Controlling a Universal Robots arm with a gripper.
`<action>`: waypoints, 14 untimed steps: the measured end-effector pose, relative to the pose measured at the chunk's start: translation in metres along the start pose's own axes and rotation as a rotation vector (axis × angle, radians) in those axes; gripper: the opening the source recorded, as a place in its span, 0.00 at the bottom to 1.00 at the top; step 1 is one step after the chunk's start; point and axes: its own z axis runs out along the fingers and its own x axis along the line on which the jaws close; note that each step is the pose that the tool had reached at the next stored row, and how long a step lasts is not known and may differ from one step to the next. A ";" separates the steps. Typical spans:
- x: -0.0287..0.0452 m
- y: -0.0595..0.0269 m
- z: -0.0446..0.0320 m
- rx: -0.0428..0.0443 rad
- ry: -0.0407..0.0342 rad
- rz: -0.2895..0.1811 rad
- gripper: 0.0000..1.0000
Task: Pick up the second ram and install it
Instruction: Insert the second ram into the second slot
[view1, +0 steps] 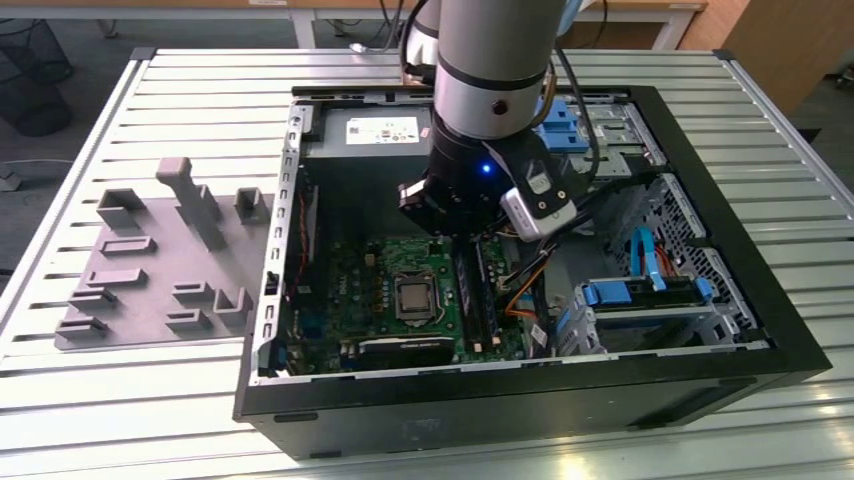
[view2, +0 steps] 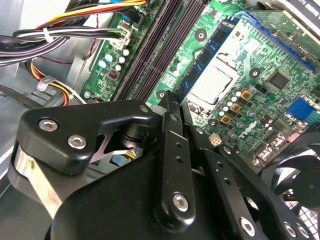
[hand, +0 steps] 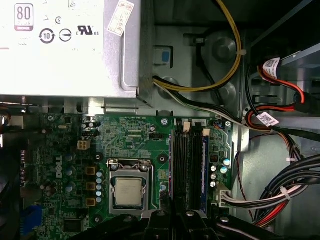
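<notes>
The second ram (view2: 207, 52), a thin blue-green stick with dark chips, is held on edge in my gripper above the board. In the first wrist view it shows as a narrow blue line (hand: 171, 165). My gripper (view2: 177, 101) is low inside the computer case, its two black fingers drawn close together around the stick's near part. In the exterior view the gripper (view1: 461, 232) hangs over the power-supply end of the memory slots (view1: 475, 295). Its finger bases (hand: 173, 215) line up with those slots.
Another blue stick (hand: 204, 165) sits in the outermost slot. The power supply (view1: 380, 130) lies just behind the gripper, with cable bundles (hand: 280, 195) and a blue drive cage (view1: 641, 295) on the exterior view's right. A grey fixture plate (view1: 147, 270) lies outside the case.
</notes>
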 end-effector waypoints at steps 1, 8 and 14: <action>0.0000 0.0000 0.0006 0.0000 0.0000 0.000 0.14; 0.0000 0.0000 0.0040 0.0005 0.0002 0.000 0.14; 0.0000 0.0000 0.0013 -0.0006 0.0000 0.000 0.14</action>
